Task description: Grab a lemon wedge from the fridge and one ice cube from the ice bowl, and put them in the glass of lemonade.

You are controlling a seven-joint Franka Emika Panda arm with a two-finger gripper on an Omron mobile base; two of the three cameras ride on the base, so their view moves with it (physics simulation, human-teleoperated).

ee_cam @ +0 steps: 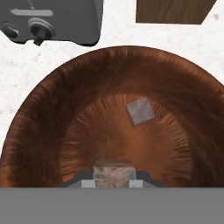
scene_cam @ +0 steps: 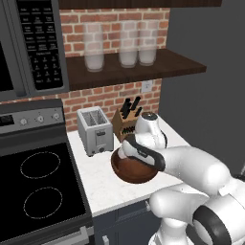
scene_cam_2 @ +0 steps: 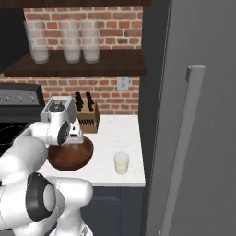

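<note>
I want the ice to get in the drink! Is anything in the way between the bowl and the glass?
Nothing visible is. The gripper is shut on an ice cube over the ice bowl. The glass of lemonade stands on bare counter beside the bowl. Another cube lies in the bowl.

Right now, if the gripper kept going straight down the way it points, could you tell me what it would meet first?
Most likely the floor of the ice bowl. The gripper, shut on an ice cube, points straight into it. A second ice cube lies off to one side, probably clear of that line.

Grainy brown wooden ice bowl (ee_cam: 52,105)
</note>
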